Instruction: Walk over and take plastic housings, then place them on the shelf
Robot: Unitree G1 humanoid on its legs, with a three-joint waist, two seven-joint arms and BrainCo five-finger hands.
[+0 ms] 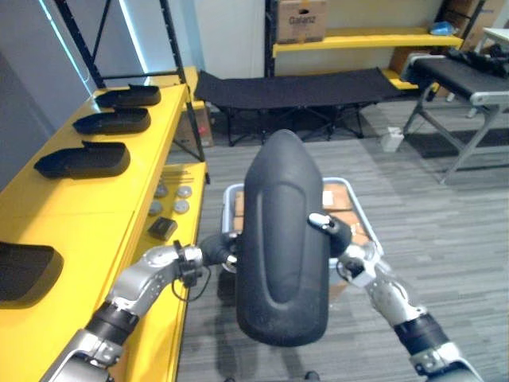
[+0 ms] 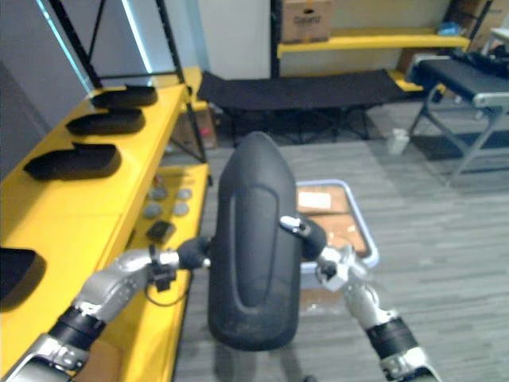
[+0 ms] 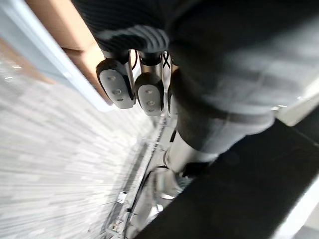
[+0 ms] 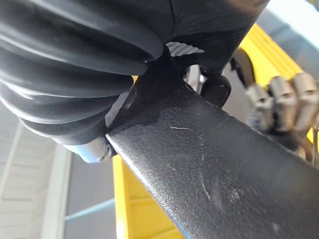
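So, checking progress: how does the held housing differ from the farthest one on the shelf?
The held housing stands upright, gripped between the left hand and right hand; the farthest housing lies flat on the yellow shelf. The held housing shows its rounded face with a long groove; the farthest housing shows a low side profile. Both are dark, elongated plastic shells.
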